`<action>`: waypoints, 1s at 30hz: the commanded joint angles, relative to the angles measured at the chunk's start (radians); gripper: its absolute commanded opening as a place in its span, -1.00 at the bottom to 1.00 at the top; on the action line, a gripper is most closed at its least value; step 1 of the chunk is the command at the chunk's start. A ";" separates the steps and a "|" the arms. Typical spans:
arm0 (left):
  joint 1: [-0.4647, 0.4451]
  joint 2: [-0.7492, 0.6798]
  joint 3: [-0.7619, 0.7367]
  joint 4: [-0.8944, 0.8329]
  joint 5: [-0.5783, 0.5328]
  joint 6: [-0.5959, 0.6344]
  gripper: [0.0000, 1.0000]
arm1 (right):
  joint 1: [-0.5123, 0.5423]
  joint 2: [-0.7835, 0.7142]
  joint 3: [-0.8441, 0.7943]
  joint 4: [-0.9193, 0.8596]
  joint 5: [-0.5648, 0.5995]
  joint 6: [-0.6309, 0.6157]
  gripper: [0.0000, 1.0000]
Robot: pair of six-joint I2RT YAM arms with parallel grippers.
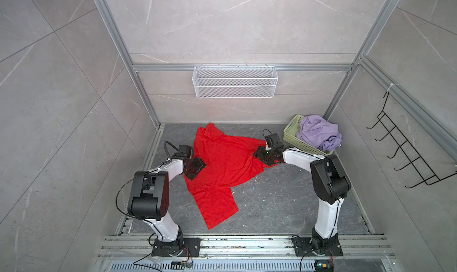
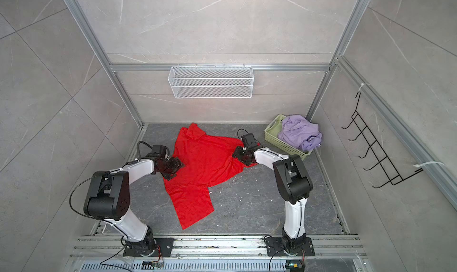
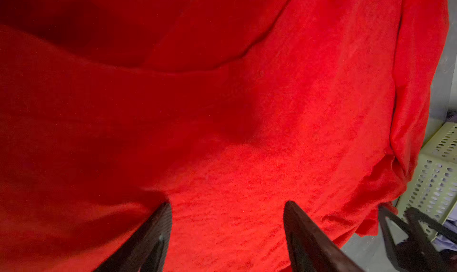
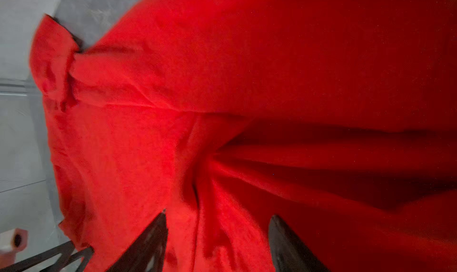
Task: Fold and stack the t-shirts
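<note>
1. Progress: we judge the task barely begun. The red t-shirt (image 1: 222,164) lies spread but skewed and creased on the dark surface (image 1: 272,204), with no neat fold in it yet.
2. The lilac t-shirt (image 1: 319,132) sits bunched in the green basket (image 1: 300,144) in the back right corner and spills over its rim. It is not folded.
3. The left gripper (image 3: 227,204) is over the red shirt's left edge. Its fingers (image 3: 158,223) stand apart, with flat cloth beneath them.
4. The right gripper (image 4: 217,214) is at the shirt's right edge, near the basket. Its fingers (image 4: 153,233) are also apart, and creases gather ahead of them. The wrist view is blurred, so we cannot tell whether the tips press the cloth.
5. The white wire basket (image 1: 235,81) on the back wall appears to hold nothing.
6. Remaining: flatten and fold the red shirt, take out and fold the lilac one, then stack them.
</note>
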 commanded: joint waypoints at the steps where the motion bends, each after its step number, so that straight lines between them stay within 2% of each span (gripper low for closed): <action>1: 0.026 -0.012 -0.017 0.025 0.032 0.000 0.47 | 0.043 0.052 0.055 -0.003 -0.017 0.037 0.32; 5: 0.060 -0.020 -0.043 0.036 0.052 -0.001 0.47 | 0.099 0.140 0.121 0.014 -0.050 0.071 0.32; 9: 0.081 -0.005 -0.053 0.039 0.079 0.002 0.47 | 0.147 0.231 0.252 -0.036 -0.087 0.081 0.29; 12: 0.083 0.009 -0.055 0.036 0.082 0.007 0.47 | 0.152 0.227 0.260 -0.059 -0.073 0.080 0.29; 17: 0.118 0.035 -0.051 0.027 0.080 0.008 0.46 | 0.130 0.161 0.196 -0.211 0.029 -0.015 0.30; 22: 0.154 0.071 -0.024 -0.021 0.075 0.045 0.44 | 0.063 0.019 0.000 -0.265 0.128 -0.074 0.33; 26: 0.165 0.086 0.004 -0.056 0.075 0.085 0.44 | -0.003 -0.084 -0.131 -0.215 0.125 -0.093 0.39; 30: 0.165 0.093 0.038 -0.081 0.084 0.116 0.44 | -0.015 -0.171 -0.121 -0.164 0.091 -0.151 0.42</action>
